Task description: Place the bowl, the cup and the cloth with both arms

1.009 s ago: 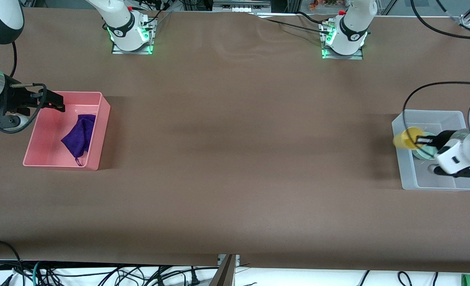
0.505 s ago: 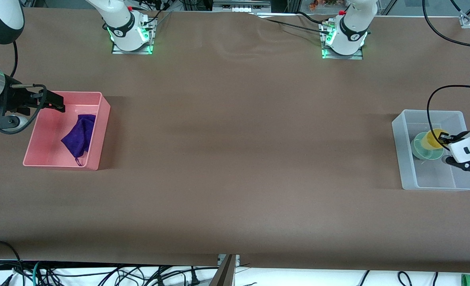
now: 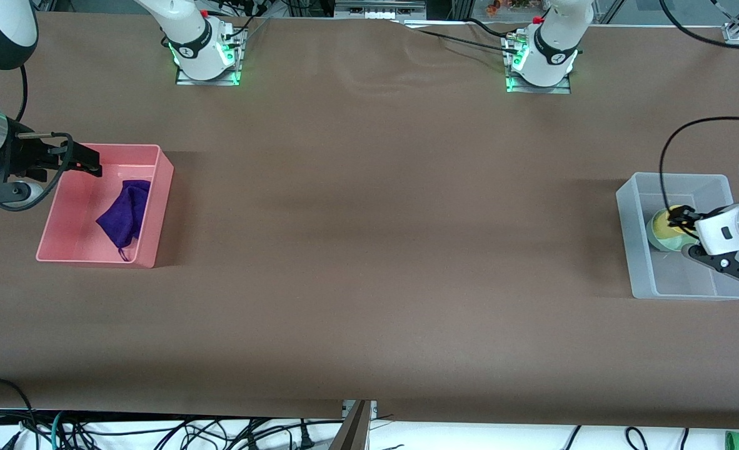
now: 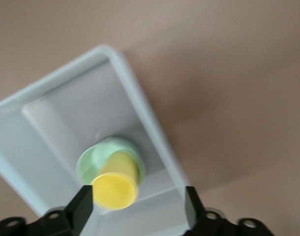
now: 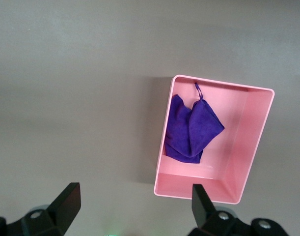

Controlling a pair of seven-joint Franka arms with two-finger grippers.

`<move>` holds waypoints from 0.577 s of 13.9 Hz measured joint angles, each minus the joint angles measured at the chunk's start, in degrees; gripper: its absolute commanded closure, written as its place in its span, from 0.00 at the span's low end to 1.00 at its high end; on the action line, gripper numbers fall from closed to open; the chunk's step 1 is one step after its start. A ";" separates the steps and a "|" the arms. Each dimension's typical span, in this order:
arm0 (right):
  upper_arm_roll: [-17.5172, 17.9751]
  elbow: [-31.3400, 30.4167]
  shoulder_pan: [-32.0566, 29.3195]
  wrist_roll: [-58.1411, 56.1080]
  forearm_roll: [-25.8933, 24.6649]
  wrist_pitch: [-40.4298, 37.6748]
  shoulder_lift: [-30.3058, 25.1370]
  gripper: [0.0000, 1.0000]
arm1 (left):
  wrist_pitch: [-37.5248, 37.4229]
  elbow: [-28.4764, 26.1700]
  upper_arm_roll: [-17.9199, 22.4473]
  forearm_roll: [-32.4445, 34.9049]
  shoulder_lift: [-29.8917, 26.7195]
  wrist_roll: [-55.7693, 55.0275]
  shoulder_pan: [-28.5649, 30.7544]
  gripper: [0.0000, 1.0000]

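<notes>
The yellow cup (image 3: 664, 221) lies tilted inside the pale mint-green bowl (image 3: 659, 242), which sits in a clear bin (image 3: 676, 290) at the left arm's end of the table. My left gripper (image 3: 678, 220) hangs open just over them. In the left wrist view the cup (image 4: 114, 191) rests in the bowl (image 4: 93, 160) beside one finger, and the gripper (image 4: 137, 206) does not clamp it. The purple cloth (image 3: 124, 212) lies crumpled in a pink bin (image 3: 94, 259). My right gripper (image 3: 91, 166) waits open over that bin's edge; its wrist view (image 5: 135, 206) shows the cloth (image 5: 191, 130).
The two bins stand at the two ends of the brown table, with a wide stretch of tabletop (image 3: 382, 237) between them. The arm bases stand along the table's top edge. Black cables hang from both arms.
My left gripper carried the yellow cup from over the clear bin's edge to the bowl and opened; the cup now lies in the bowl. The right arm has not moved.
</notes>
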 measured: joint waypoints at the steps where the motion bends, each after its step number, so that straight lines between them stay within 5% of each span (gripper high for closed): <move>1: -0.02 0.00 0.00 0.00 -0.01 0.00 0.00 0.00 | -0.38 0.42 -0.97 -3.22 -0.59 -2.23 -0.18 0.00; 6: -0.17 0.00 -0.04 0.00 -0.03 0.00 0.00 0.00 | -3.01 0.70 -8.76 -6.22 -0.90 -23.25 -2.81 0.00; 8: -0.18 0.00 -0.04 0.00 -0.03 0.00 0.00 0.00 | -3.46 0.85 -2.30 -7.38 -3.75 -27.77 -12.72 0.00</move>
